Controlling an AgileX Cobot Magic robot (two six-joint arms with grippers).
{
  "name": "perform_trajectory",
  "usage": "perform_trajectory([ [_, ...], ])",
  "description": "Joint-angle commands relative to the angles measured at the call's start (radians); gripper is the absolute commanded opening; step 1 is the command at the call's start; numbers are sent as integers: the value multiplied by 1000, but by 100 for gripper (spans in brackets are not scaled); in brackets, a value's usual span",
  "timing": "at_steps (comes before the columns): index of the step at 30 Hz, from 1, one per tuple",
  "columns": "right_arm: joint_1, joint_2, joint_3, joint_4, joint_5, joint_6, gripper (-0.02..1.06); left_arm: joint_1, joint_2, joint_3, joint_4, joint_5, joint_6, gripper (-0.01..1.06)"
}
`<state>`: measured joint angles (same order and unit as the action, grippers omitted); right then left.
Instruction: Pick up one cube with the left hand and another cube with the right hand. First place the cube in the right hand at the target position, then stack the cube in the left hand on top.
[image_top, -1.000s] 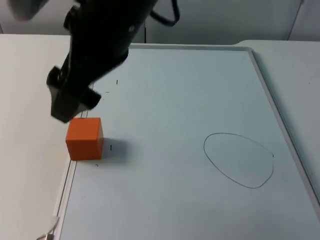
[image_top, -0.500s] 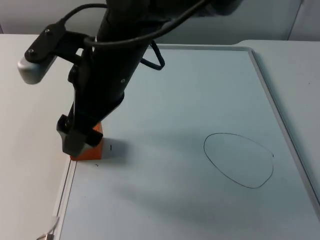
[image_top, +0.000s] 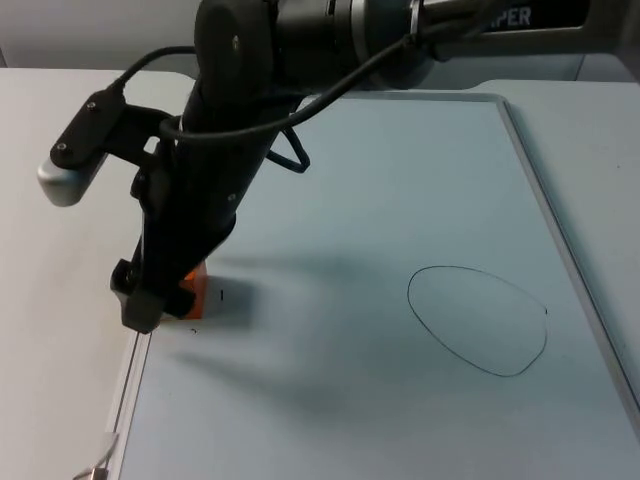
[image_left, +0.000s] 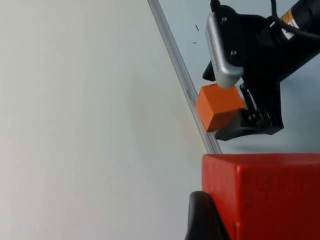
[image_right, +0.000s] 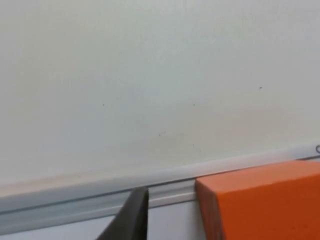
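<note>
Top view: right gripper (image_top: 150, 300) down over the orange cube (image_top: 196, 278) at the left edge strip (image_top: 133, 370) of the pale blue board (image_top: 380, 200), fingers spread either side of the cube, closure on it not confirmed; drawn oval target (image_top: 478, 320) well apart to the right. Left wrist view: left gripper (image_left: 220, 220) pinching a red cube (image_left: 270, 195), raised over the white bench (image_left: 90, 120) beside the board, orange cube (image_left: 219, 106) against the strip with the right gripper (image_left: 250, 125) at it. Right wrist view: orange cube (image_right: 260, 202) just beside a fingertip (image_right: 131, 215), strip (image_right: 100, 195) behind.
</note>
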<state>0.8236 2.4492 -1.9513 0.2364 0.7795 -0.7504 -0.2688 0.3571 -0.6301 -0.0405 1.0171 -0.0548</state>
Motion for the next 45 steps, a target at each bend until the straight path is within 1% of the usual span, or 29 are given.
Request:
perform_trajectory([
  [1,-5,8,-8,4,-8,-13,99,-3,-7,-1,-5,-10,-7,0],
  [3,-5,13,-8,4,-8,-15,98,-3,-7,-1,-5,-10,-7,0],
  [6,-5,20,-8,4,-13,-15,91,-3,-7,-1,-5,-10,-7,0],
  [7,-5,20,-8,4,-13,-15,91,-3,-7,-1,-5,-10,-7,0],
  [10,-5,20,-8,4,-13,-15,81,-3,-7,-1,-5,-10,-7,0],
  [11,-5,20,-8,3,-15,-15,76,-3,-7,-1,-3,-10,-7,0],
  [12,-5,20,-8,-3,-27,-5,68,-3,-7,-1,-3,-10,-7,0],
  [13,-5,20,-8,-3,-27,-5,68,-3,-7,-1,-3,-10,-7,0],
  [15,-5,18,-8,-3,-49,37,47,-3,-7,-1,-3,-10,-7,0],
  [17,-5,8,-8,-3,-57,48,24,-3,-7,-1,-3,-10,-7,0],
  [18,-5,8,-8,-3,-57,48,24,-3,-7,-1,-3,-10,-7,0],
  [19,-5,-6,-8,-3,-43,48,4,-3,-7,-1,-3,-10,-7,0],
  [20,-5,-20,-10,-4,-24,53,0,-3,-7,-1,-3,-10,-7,0],
  [22,-5,-53,-26,-21,26,61,0,-3,-7,-1,-3,-10,-7,0],
  [23,-5,-73,-43,-49,85,73,0,-3,-7,-1,-3,-10,-7,0],
  [24,-5,-73,-43,-49,85,73,0,-3,-7,-1,-3,-10,-7,0],
  [26,-5,-144,-88,-126,199,102,0,-3,-7,-1,-3,-10,-7,0],
  [27,-8,-185,-98,-151,218,132,0,-3,-7,-1,-3,-10,-7,0],
  [28,-12,-227,-98,-173,221,175,0,-3,-7,-1,-3,-10,-7,0],
  [29,-12,-227,-98,-173,221,175,0,-3,-7,-1,-3,-10,-7,0],
  [31,-24,-343,-98,-197,243,214,0,-3,-7,-1,-3,-10,-7,0],
  [33,-37,-436,-98,-197,274,240,0,-3,-7,-1,-3,-10,-7,0],
  [34,-37,-436,-98,-197,274,240,0,-3,-7,-1,-3,-10,-7,0],
  [36,-48,-543,-98,-204,299,269,0,-3,-7,-1,-3,-10,-7,0],
  [38,-61,-632,-98,-217,329,316,0,-3,-7,-1,-3,-10,-7,0],
  [39,-61,-632,-98,-217,329,316,0,-3,-7,-1,-3,-10,-7,0],
  [41,-88,-710,-98,-217,384,380,0,-3,-7,-1,-3,-10,-7,0],
  [42,-116,-751,-98,-214,438,421,0,-3,-7,-1,-3,-10,-7,0],
  [45,-144,-791,-83,-214,442,461,0,-3,-7,-1,-3,-10,-7,0],
])
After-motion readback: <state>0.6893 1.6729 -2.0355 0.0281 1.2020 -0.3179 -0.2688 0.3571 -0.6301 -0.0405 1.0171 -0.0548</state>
